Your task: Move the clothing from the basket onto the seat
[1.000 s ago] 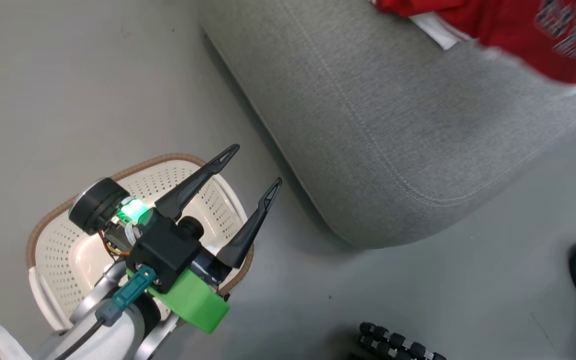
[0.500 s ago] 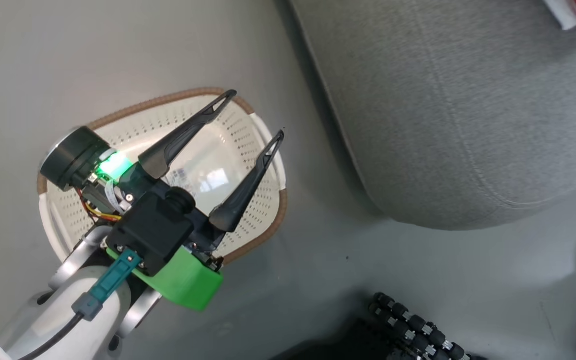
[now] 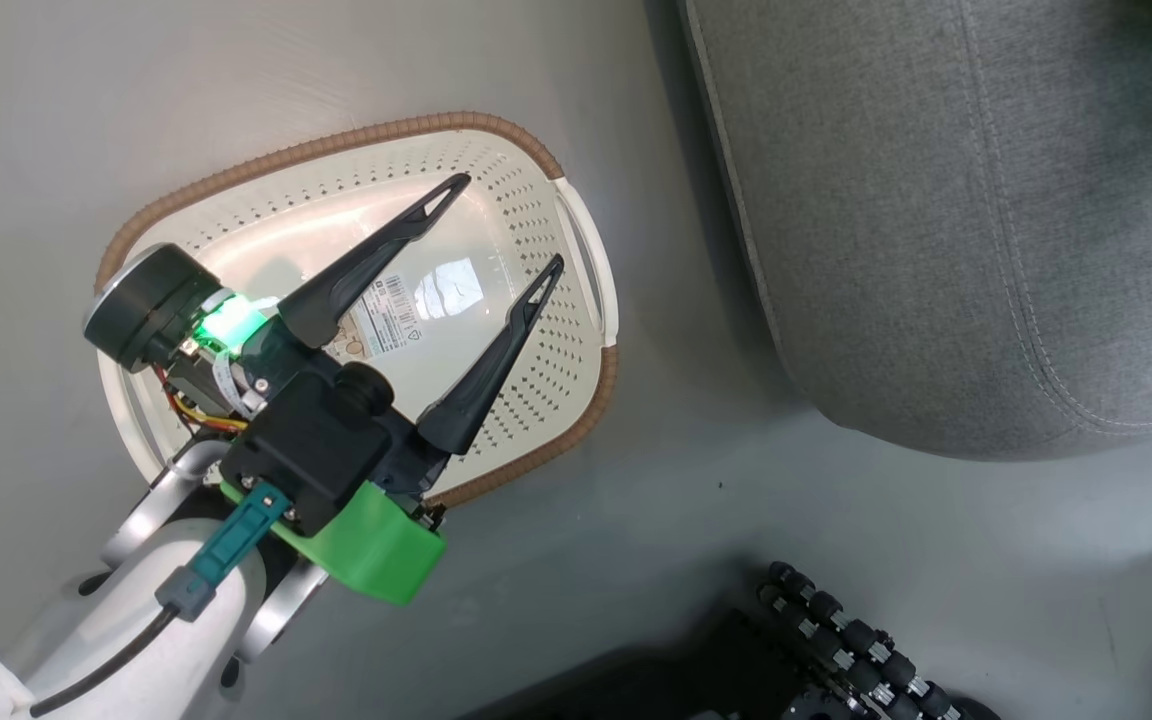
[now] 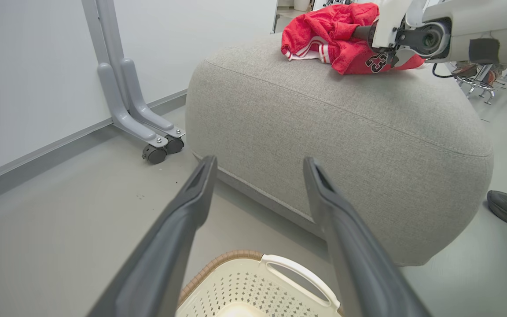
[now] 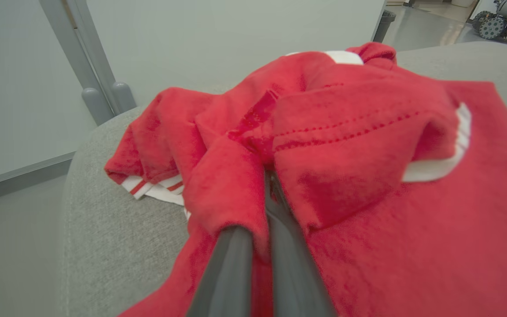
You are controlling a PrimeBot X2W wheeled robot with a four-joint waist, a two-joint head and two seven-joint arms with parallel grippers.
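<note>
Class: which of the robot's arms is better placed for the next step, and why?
Right. The right gripper is shut on the clothing, already lying on the seat; it need only let go. The left gripper hangs open over the basket, which holds no clothing.

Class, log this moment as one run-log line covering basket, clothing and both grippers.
basket: looks empty | clothing: heaped on seat | left gripper: open, over basket | right gripper: shut on clothing

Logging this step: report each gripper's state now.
Left gripper: open, empty, above the basket.
Right gripper: shut on the clothing, on the seat.
</note>
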